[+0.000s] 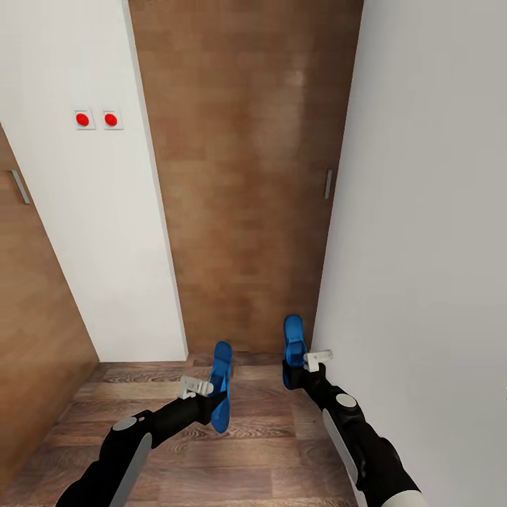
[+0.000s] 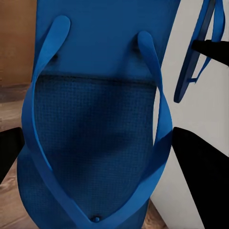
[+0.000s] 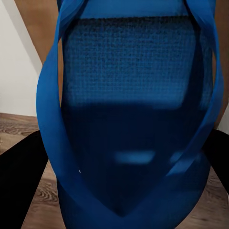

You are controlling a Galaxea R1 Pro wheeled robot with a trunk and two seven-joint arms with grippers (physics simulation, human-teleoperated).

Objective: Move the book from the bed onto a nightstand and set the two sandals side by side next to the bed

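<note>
Head view has you facing a closed wooden door [image 1: 246, 176] between white walls, with the left gripper [image 1: 211, 401] clamped on one blue sandal [image 1: 221, 384] and the right gripper [image 1: 296, 366] clamped on the other sandal [image 1: 293, 348], both held upright above the plank floor [image 1: 232, 458]. The bed and book are not before you, so keep both grips firm and the arms tucked in as you drive, minding the right wall [image 1: 422, 246] close beside that arm.

The floor [image 1: 232, 458] was brown wood plank with a dark swirling grain, and ran from the near foreground up to the foot of a closed wooden door [image 1: 246, 176]. White walls [image 1: 105, 246] met the floor on either side of that door. Nothing lay directly on the boards before the door.
</note>
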